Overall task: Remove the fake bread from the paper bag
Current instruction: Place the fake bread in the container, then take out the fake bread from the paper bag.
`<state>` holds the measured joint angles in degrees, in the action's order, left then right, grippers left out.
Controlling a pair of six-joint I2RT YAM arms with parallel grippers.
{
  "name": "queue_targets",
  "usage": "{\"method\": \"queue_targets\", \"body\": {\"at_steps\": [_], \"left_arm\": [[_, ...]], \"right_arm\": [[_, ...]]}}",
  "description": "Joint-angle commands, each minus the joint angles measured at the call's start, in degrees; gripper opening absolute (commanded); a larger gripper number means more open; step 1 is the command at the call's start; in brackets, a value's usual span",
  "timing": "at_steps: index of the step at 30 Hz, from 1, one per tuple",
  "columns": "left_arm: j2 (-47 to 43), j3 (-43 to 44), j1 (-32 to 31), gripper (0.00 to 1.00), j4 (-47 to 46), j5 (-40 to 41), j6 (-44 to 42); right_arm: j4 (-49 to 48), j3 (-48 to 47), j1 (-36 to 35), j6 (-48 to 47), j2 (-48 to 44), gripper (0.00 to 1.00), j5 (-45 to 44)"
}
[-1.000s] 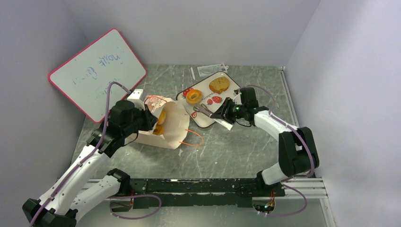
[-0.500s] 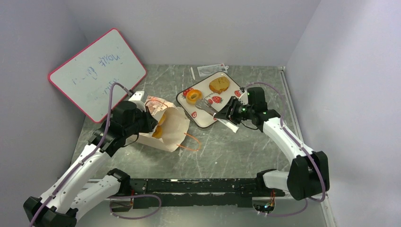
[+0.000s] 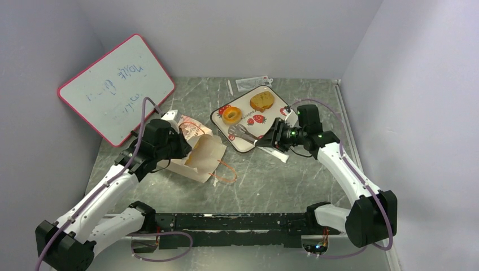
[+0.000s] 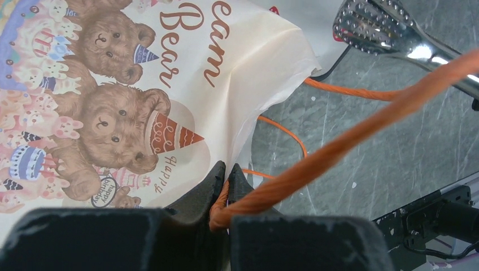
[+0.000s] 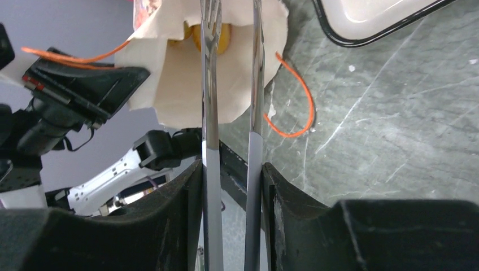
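Left arm [image 3: 107, 189] stretched forward, left gripper [image 4: 227, 175] pinched orange cord handle [image 4: 339, 147] of tipped cream-white paper bag [image 3: 204, 161]. Right arm [image 3: 344, 166] angled leftward, right gripper [image 5: 231, 169] clamped metal tongs [image 5: 210, 84] toward bag mouth; orange toy bread [image 5: 225, 38] inside.

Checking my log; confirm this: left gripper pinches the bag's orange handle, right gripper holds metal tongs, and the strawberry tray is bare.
Wrong: the strawberry-print tray is not bare; the top external view shows a ring doughnut and a tan bun on it. The rest stands: left gripper pinching the orange handle of the paper bag, right gripper holding metal tongs.
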<state>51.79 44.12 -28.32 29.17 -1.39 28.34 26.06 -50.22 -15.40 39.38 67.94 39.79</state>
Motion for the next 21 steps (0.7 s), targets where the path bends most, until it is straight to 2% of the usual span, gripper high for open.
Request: {"method": "queue_targets", "body": {"at_steps": [1,13,17,21], "left_arm": [[2.1,0.3,-0.2,0.07,-4.0,-1.6,0.4],[8.2,2.8,-0.2,0.07,-9.2,-3.1,-0.4],[9.2,3.2,-0.2,0.07,-9.7,-3.0,-0.9],[9.1,2.7,-0.2,0.07,-11.0,-3.9,-0.7]], "right_arm": [[-0.5,-0.3,-1.0,-0.3,-1.0,0.41,5.0],[0.1,0.8,-6.9,-1.1,-0.3,0.41,4.8],[3.3,1.5,-7.1,-3.0,-2.1,0.41,4.2],[2.4,3.6,-7.2,-2.6,-2.5,0.41,5.0]]}}
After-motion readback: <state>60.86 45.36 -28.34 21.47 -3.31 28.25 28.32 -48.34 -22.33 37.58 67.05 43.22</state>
